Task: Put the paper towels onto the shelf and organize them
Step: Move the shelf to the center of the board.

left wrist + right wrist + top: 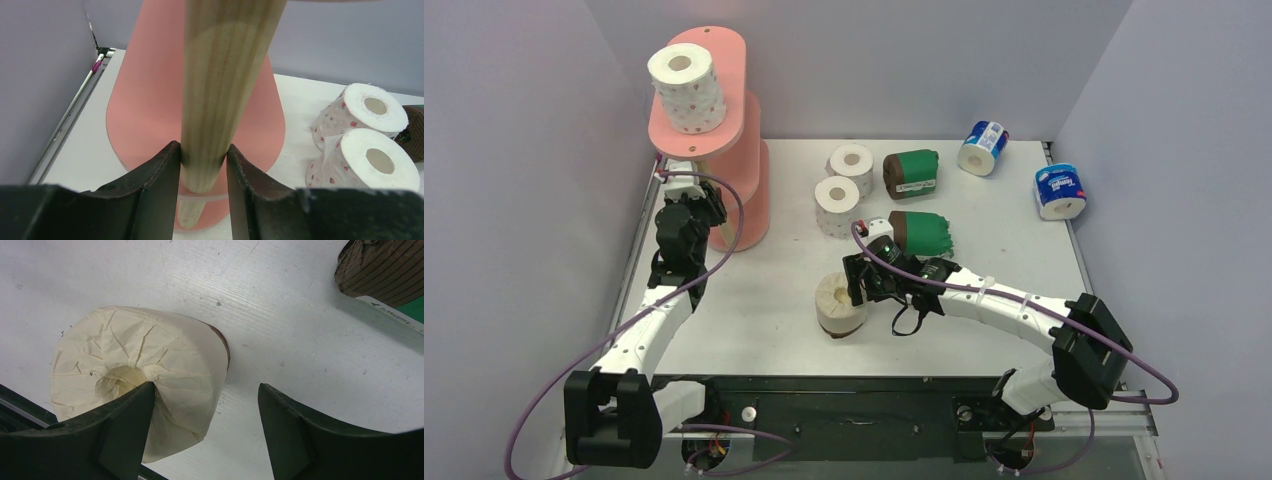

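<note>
Here, two robot arms work over a white surface (754, 300) scattered with paper rolls. The left gripper (202, 147) is closed on a wooden post (225, 75) of the pink shelf (724, 50), one finger pressing on each side, high up below the top board. This hold looks meant to steady or shift the tall stand rather than to carry a roll. Above this gripper, on the top board, the first dotted roll (686, 88) stands on end and is the only one shelved. Off to this gripper's right, the second dotted roll (365, 112) and the third dotted roll (370, 165) sit touching each other on the surface.

The right gripper (205, 390) is open and holds nothing. It hangs over the cream roll (135, 365), which stands on end directly beneath it. One finger sits at the crumpled hollow in the roll's middle; the other is outside the wall, apart from it. Straddling the wall this way probably sets up a pinch that would lift the roll upright. Whether the inner finger is actually down inside the hollow cannot be told.

Just beyond this gripper lies the near green roll (921, 233) on its side, with the far green roll (911, 173) behind it. Further off to its right are the first blue roll (983, 147) and the second blue roll (1060, 190), well apart from the shelf.
</note>
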